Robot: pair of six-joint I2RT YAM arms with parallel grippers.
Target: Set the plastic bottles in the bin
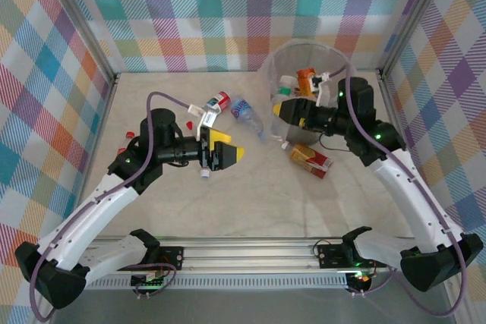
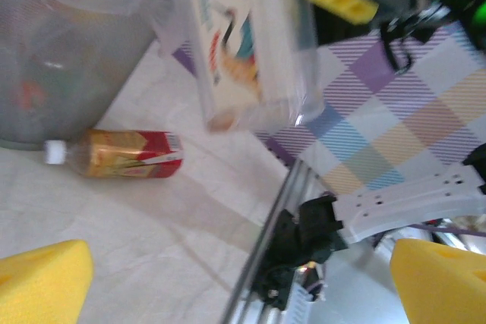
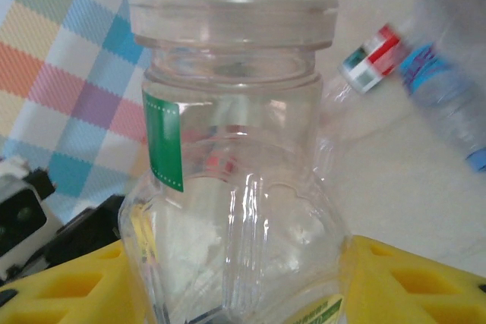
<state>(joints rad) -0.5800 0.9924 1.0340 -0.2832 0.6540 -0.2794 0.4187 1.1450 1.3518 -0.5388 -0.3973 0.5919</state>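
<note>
Right up against the right wrist lens sits a green-labelled clear bottle (image 3: 235,187), and the right hand (image 3: 239,271) has it clamped, yellow pads (image 3: 410,278) pressed to both sides of its body. From the left wrist view, that same bottle hangs off the worktop (image 1: 250,202), cream label facing out, right over the bin's mouth.

Over to the left hand (image 1: 226,149): it's wide open, nothing between its fingers, hovering high over the middle of the worktop.

Plenty still lying about! A red-and-gold bottle (image 1: 311,159) is on its side just in front of the bin, white cap pointing toward the bin's base. A blue-labelled bottle (image 1: 247,111) lies between the two hands, and a red-labelled bottle (image 1: 218,100) rests just beyond the left hand.

Inside the bin, an orange-labelled bottle (image 1: 306,77) shows through the clear liner.
</note>
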